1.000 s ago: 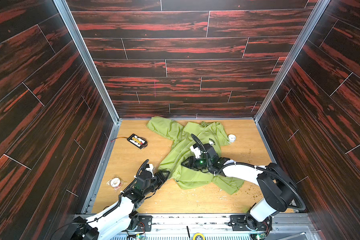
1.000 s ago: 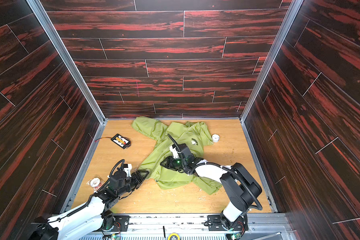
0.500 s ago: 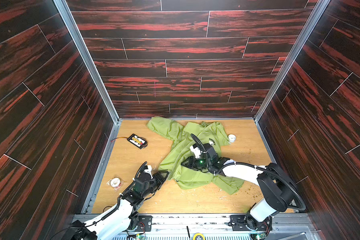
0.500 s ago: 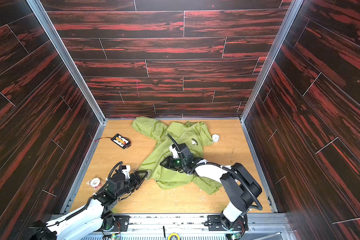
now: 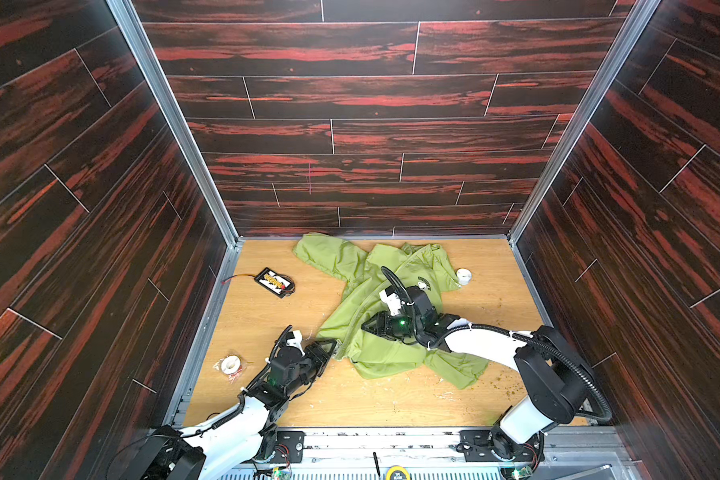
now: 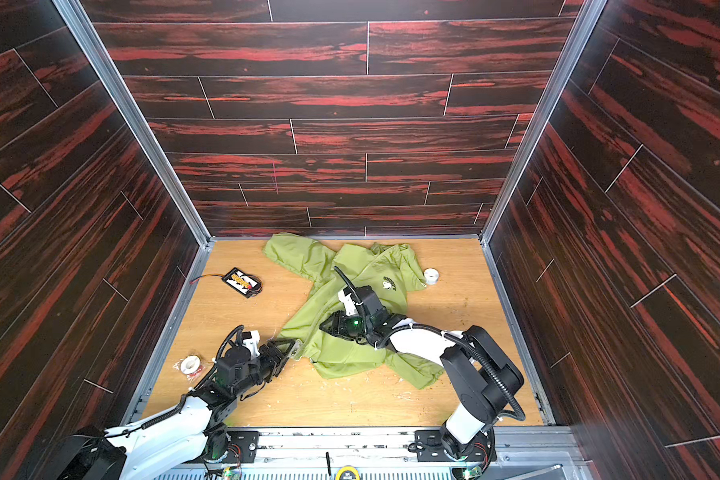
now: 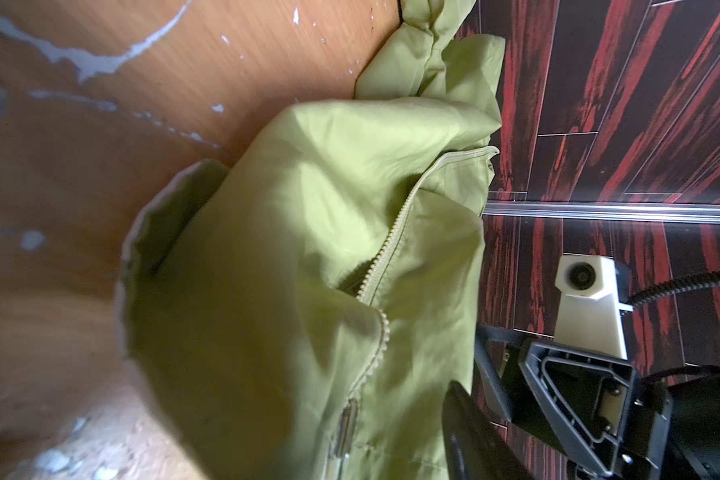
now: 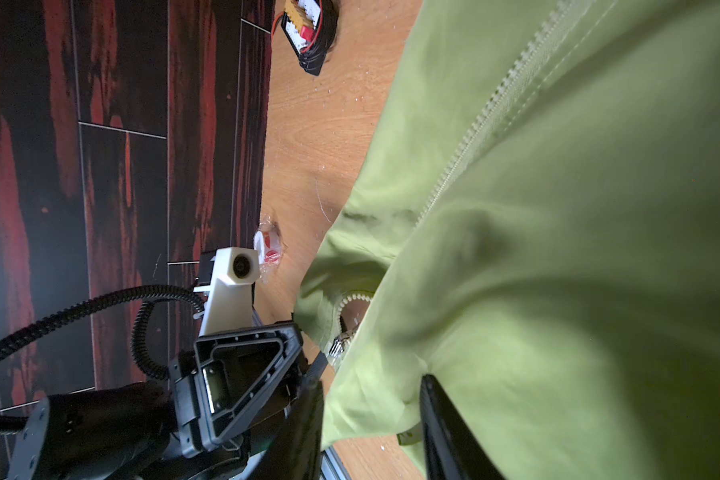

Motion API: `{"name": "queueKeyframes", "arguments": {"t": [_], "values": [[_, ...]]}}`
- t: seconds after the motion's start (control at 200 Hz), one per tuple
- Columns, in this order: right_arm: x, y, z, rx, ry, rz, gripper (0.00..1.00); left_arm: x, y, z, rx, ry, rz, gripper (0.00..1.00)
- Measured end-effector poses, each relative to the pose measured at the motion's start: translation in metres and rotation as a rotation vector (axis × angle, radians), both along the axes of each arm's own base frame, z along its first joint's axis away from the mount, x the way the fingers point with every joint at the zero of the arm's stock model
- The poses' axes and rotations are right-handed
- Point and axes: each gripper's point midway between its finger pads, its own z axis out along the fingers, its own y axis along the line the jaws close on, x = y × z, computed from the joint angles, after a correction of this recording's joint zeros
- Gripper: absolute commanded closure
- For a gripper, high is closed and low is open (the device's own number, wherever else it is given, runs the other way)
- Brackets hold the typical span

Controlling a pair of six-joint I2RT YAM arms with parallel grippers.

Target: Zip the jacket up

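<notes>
Left gripper (image 5: 331, 345) narrowing from wider spread, jaws now about half apart at jacket (image 5: 375, 291) hem, beside zipper pull (image 7: 344, 428); hold unconfirmed. Right gripper (image 5: 368, 326) unmoved, fingers half-spread astride fold, clamp unclear. Jacket mid-table (image 5: 267, 328), reaching far edge. Zipper looks unclosed; pull grab likely starting.

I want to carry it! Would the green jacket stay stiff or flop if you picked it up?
Probably flops: the jacket lies crumpled in soft folds. Likely light, since the cloth looks thin. The zipper bends along with it.
</notes>
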Motion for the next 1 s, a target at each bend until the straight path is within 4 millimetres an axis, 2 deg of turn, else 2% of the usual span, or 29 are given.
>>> {"name": "queueKeyframes", "arguments": {"t": [0.521,1.002], "values": [[0.001,0.001,0.002,0.002,-0.003,0.000,0.59,0.001,-0.005,-0.019,-0.027,0.080,0.001,0.47],[0.002,0.001,0.002,0.000,-0.004,-0.003,0.59,-0.003,-0.009,-0.011,-0.067,0.096,-0.012,0.48]]}}
